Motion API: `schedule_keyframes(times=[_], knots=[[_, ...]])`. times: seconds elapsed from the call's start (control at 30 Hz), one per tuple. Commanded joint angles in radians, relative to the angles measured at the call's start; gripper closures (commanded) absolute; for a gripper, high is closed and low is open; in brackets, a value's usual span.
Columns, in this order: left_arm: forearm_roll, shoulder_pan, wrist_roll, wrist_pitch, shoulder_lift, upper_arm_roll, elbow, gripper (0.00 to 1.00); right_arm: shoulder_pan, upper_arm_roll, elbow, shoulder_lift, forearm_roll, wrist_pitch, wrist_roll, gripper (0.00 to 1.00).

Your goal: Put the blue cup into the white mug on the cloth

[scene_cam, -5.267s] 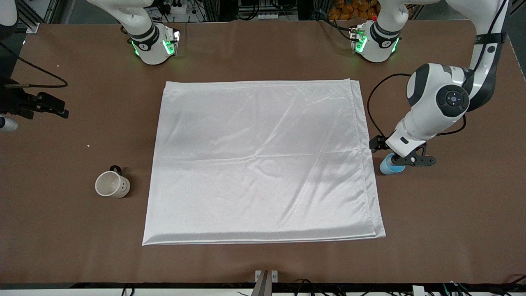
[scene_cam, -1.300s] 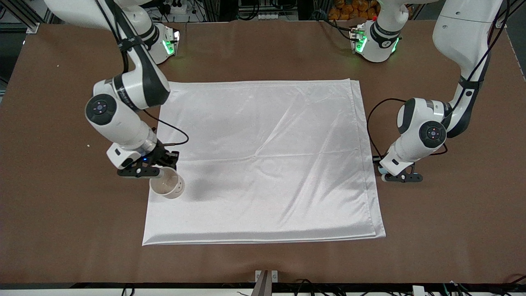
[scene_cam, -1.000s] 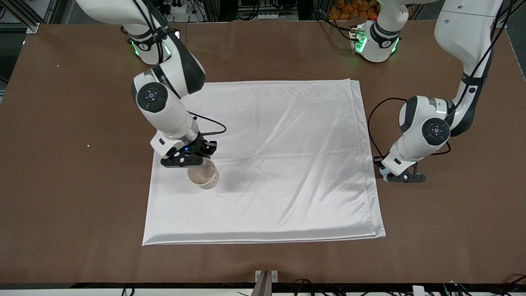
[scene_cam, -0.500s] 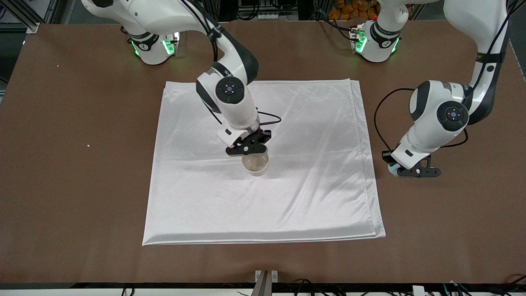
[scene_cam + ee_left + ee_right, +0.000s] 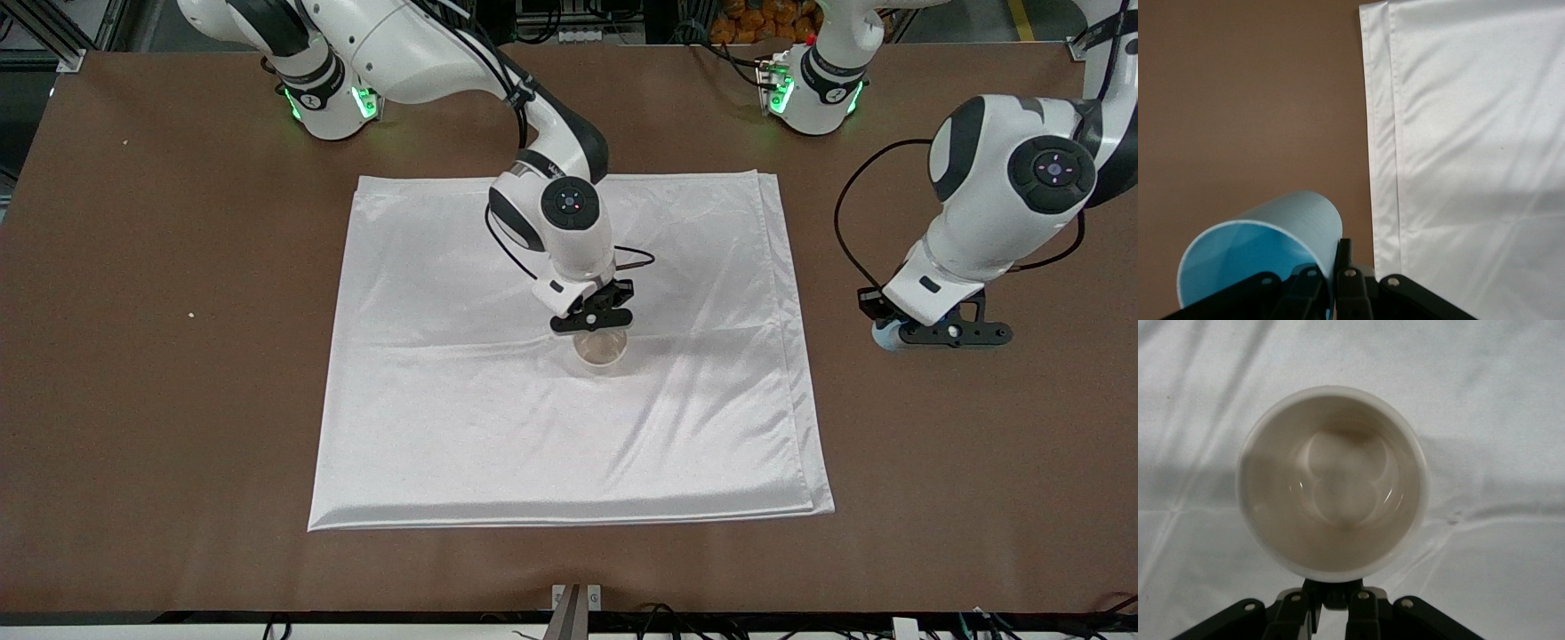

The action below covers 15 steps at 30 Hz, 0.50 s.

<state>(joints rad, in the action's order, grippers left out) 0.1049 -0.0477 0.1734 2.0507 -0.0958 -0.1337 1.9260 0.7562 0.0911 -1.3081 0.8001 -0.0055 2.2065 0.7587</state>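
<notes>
White mug [image 5: 599, 348] hangs pinched in right fingers [image 5: 594, 318]

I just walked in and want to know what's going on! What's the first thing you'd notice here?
The big shiny cloth spread over the middle of the brown table catches the eye first. Over its middle, the right pincer is shut on the white mug. Toward the left arm's end, off the cloth, the left pincer holds the blue cup above bare table.
</notes>
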Motion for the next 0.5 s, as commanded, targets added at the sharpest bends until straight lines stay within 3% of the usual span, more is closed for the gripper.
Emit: schedule_keyframes(times=[0.0,0.2,0.23,0.27,0.3,0.33,0.47], knots=[[0.015,0.003,-0.024,-0.145,0.021,-0.02,-0.076,1.0,0.031,-0.019,0.11,0.074,-0.028,-0.027,0.019,1.0],[0.009,0.006,-0.026,-0.216,0.03,-0.037,-0.128,1.0,0.046,-0.027,0.13,0.093,-0.037,-0.022,0.019,1.0],[0.009,0.006,-0.026,-0.225,0.031,-0.037,-0.133,1.0,0.046,-0.027,0.13,0.093,-0.043,-0.021,0.019,0.95],[0.007,0.006,-0.026,-0.233,0.034,-0.037,-0.134,1.0,0.049,-0.027,0.13,0.093,-0.053,-0.021,0.019,0.67],[0.007,0.006,-0.026,-0.239,0.039,-0.037,-0.14,1.0,0.051,-0.027,0.13,0.093,-0.063,-0.021,0.022,0.18],[0.006,0.006,-0.026,-0.245,0.042,-0.037,-0.145,1.0,0.052,-0.027,0.13,0.091,-0.079,-0.024,0.025,0.0],[0.006,0.003,-0.025,-0.262,0.044,-0.038,-0.165,1.0,0.052,-0.024,0.128,0.084,-0.117,-0.028,0.025,0.0]])
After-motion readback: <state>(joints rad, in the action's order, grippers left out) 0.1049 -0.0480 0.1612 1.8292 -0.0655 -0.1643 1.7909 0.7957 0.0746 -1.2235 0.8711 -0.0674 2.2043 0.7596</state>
